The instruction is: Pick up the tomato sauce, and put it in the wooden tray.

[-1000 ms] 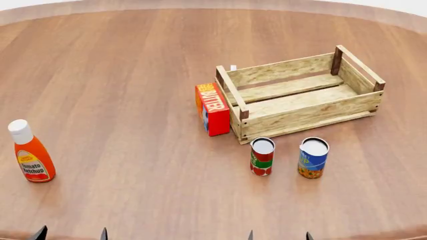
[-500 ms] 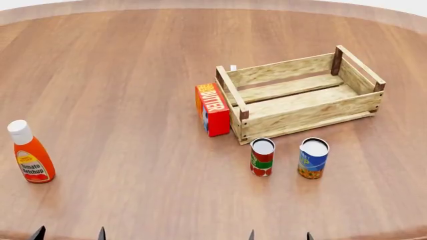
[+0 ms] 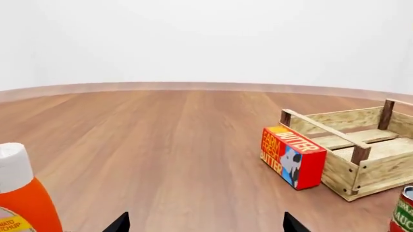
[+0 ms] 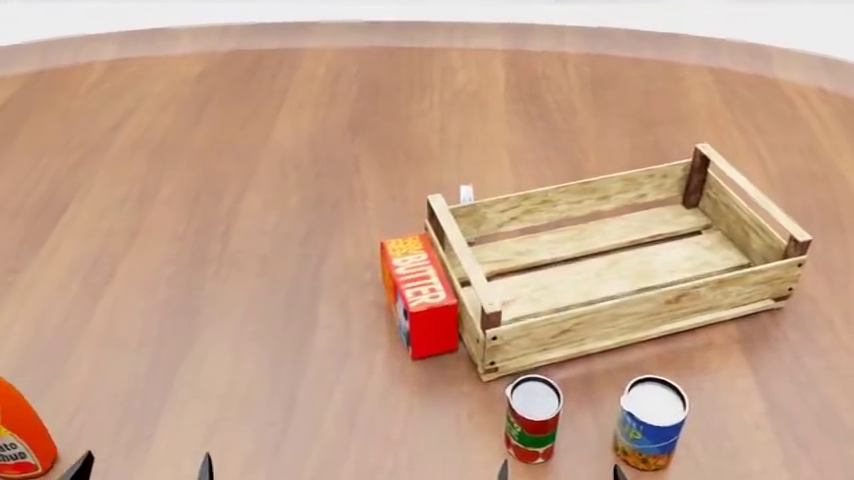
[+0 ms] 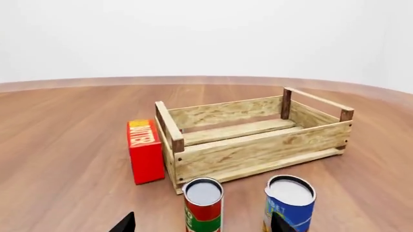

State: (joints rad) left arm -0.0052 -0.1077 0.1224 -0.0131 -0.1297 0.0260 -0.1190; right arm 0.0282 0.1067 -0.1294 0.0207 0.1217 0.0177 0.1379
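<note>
Nothing's begun: the tomato sauce stands just ahead of the right tool, spread wide; wooden tray beyond, empty.

Two cans, one crate, one butter box, one ketchup bottle.

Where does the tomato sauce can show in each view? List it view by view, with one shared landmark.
Head view: tomato sauce near the bottom edge, right of centre, in front of the wooden tray.
Left wrist view: only a sliver at the lower right edge.
Right wrist view: bottom centre, beside the blue-and-yellow can.
Shared landmark: the red butter box standing against the tray's end.
</note>
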